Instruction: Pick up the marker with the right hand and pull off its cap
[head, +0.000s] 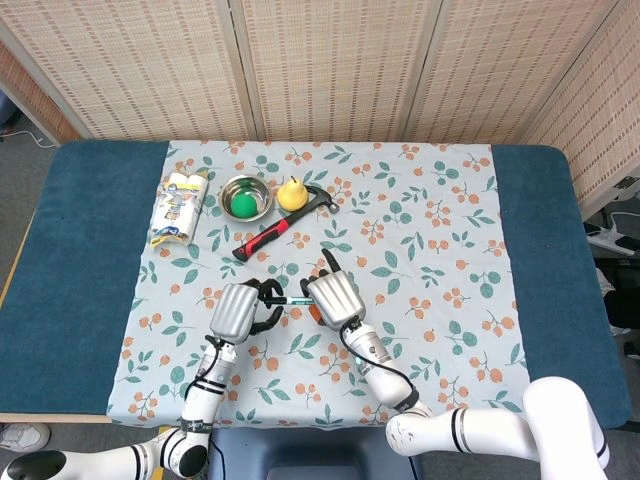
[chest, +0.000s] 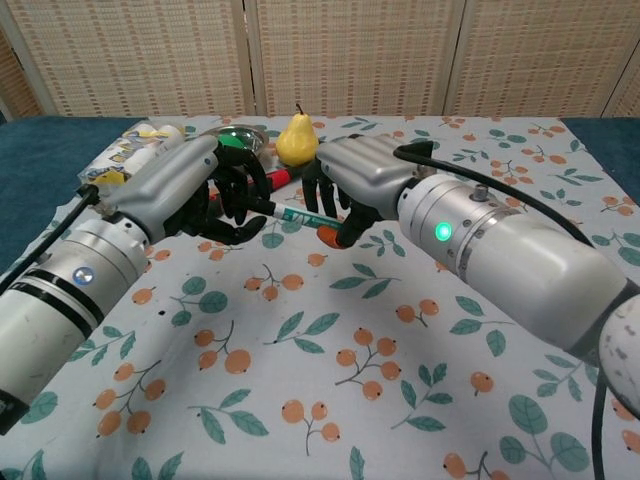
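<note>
The marker (chest: 302, 216) is a white pen with green print, held tilted just above the flowered cloth. My right hand (chest: 352, 180) grips its right part from above, and shows in the head view as right hand (head: 333, 296). My left hand (chest: 213, 190) has come in from the left. Its dark fingers (chest: 248, 186) curl round the marker's black cap end, which they partly hide. In the head view the left hand (head: 238, 310) and right hand stand almost together, with a short piece of marker (head: 293, 299) between them.
Behind the hands lie a red-handled hammer (head: 266, 235), a yellow pear (chest: 296, 140), a steel bowl (head: 228, 194) with a green ball in it, and a printed packet (head: 178, 207) at the far left. The flowered cloth (head: 430, 230) covers the table's middle.
</note>
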